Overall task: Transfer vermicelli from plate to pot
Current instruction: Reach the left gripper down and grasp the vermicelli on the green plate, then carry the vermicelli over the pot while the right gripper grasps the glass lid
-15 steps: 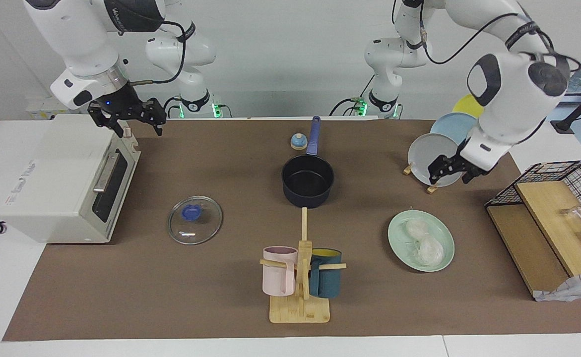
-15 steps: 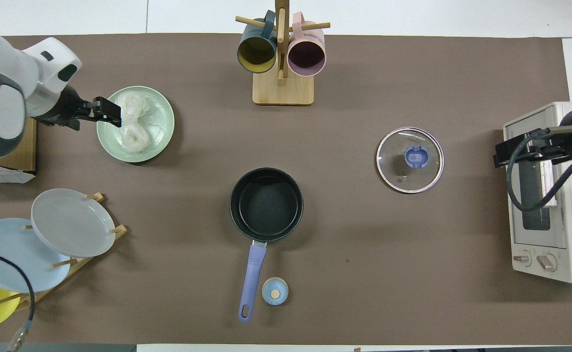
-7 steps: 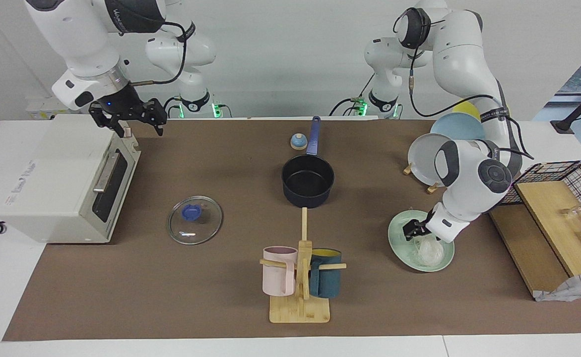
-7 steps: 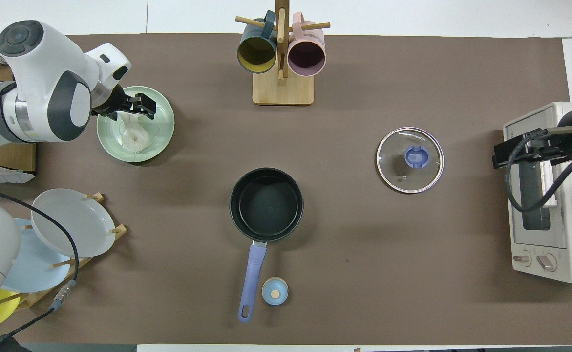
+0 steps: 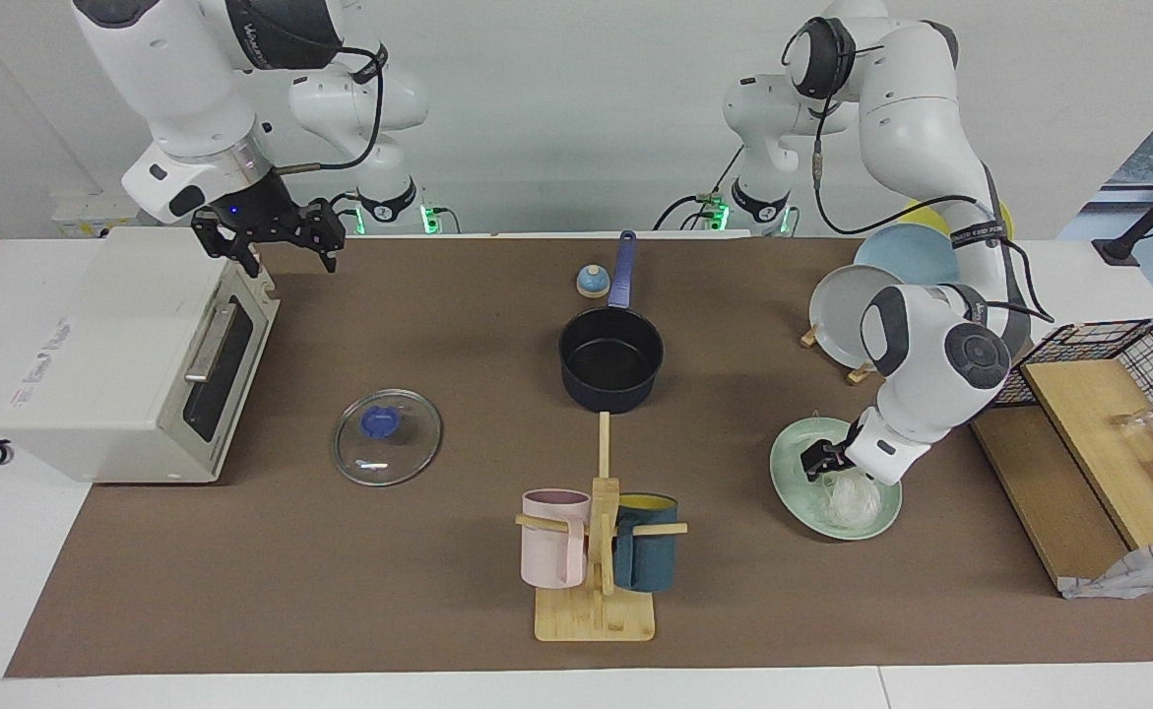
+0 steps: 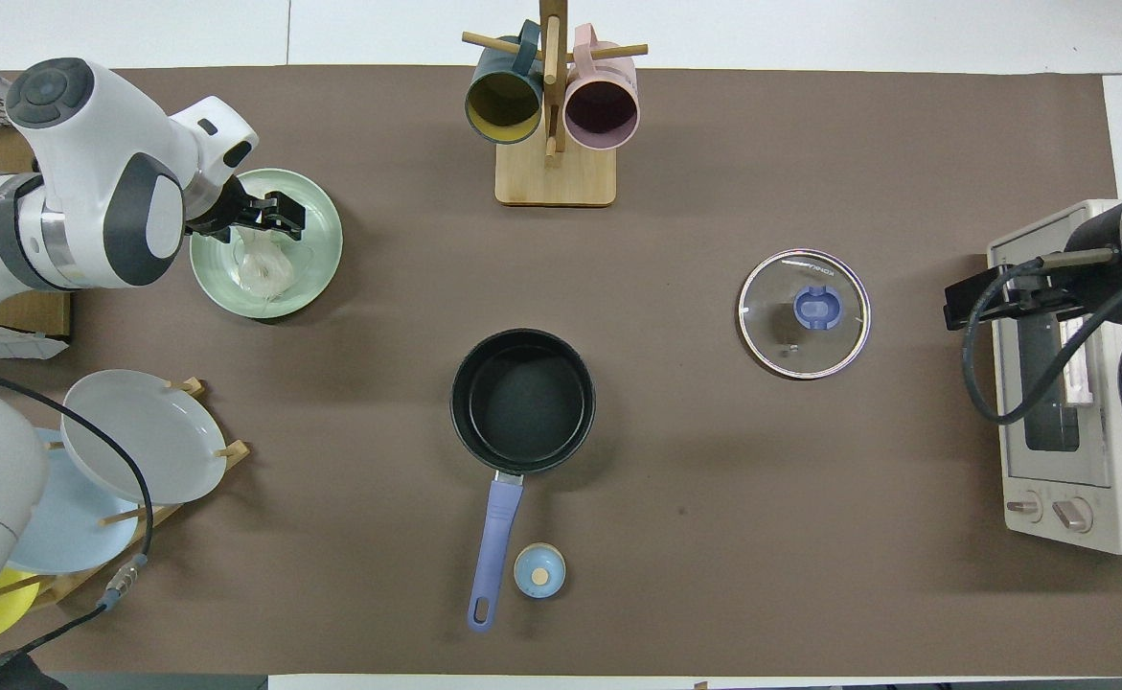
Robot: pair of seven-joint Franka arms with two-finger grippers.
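The left claw [image 5: 825, 463] is low over the mint-green plate [image 5: 795, 492], at the vermicelli [image 5: 852, 500], w/ fingers wide apart and nothing held yet. The vermicelli lies on the plate, toward the left arm's end of the table [image 5: 438, 591]. The pot [image 5: 610, 366] stands mid-table, nearer to the robots than the plate, and is empty. The right claw [image 5: 279, 239] hangs wide open above the toaster oven [image 5: 113, 364] corner and waits.

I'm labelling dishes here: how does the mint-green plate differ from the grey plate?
The mint-green plate lies flat on the table, while the grey plate stands tilted in a wooden rack. The mint-green plate holds vermicelli; the grey plate holds nothing. The left gripper is down over the mint-green plate, not the grey plate. Both are round and plain.
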